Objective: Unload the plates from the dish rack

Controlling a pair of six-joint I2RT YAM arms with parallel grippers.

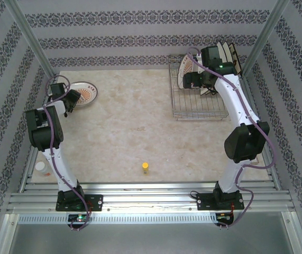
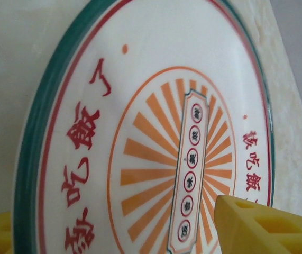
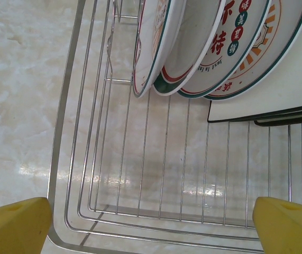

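Note:
A round white plate (image 1: 84,93) with orange rays and a green rim lies on the table at the back left. My left gripper (image 1: 69,100) is at its near edge. In the left wrist view this plate (image 2: 151,121) is very close, and the left gripper (image 2: 111,211) is open, its yellow fingers (image 2: 267,227) spread apart at either side. The silver wire dish rack (image 1: 201,108) stands at the back right. Several round plates (image 3: 193,53) stand upright in it, with square dark-rimmed plates (image 3: 267,103) to their right. My right gripper (image 3: 151,227) hangs open over the rack's bare wire floor (image 3: 166,159), holding nothing.
A small yellow object (image 1: 146,168) stands on the marble tabletop near the front middle. A small white round thing (image 1: 39,166) lies at the left edge. Patterned walls and slanted metal posts (image 1: 31,39) close in the back and sides.

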